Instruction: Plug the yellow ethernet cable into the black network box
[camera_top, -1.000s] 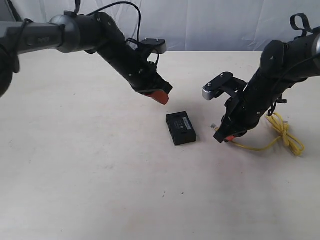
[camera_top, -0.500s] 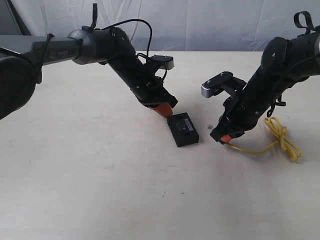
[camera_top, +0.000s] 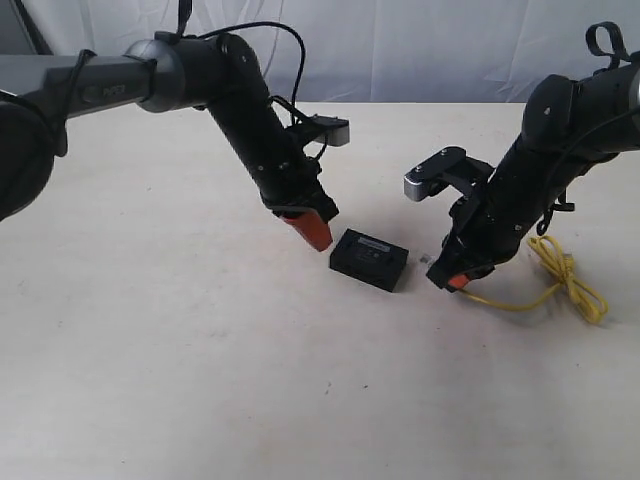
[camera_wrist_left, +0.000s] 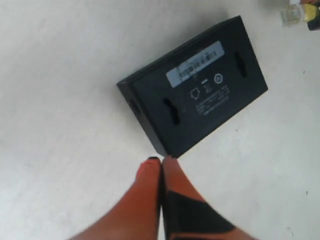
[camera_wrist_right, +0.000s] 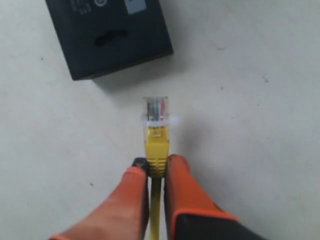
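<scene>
The black network box lies flat on the table, its white label strip facing up. My left gripper is shut and empty, its orange fingertips right at one corner of the box. My right gripper is shut on the yellow ethernet cable just behind its clear plug. The plug points at the box with a short gap between them. The rest of the cable trails right on the table in a loose knot.
The pale table top carries nothing else near the box. A white backdrop hangs behind the table's far edge. Both black arms reach in from the upper left and right.
The left gripper moved down and pushed the box; the box has turned from pointing away to lying crosswise. The right gripper with the plug has barely shifted.
</scene>
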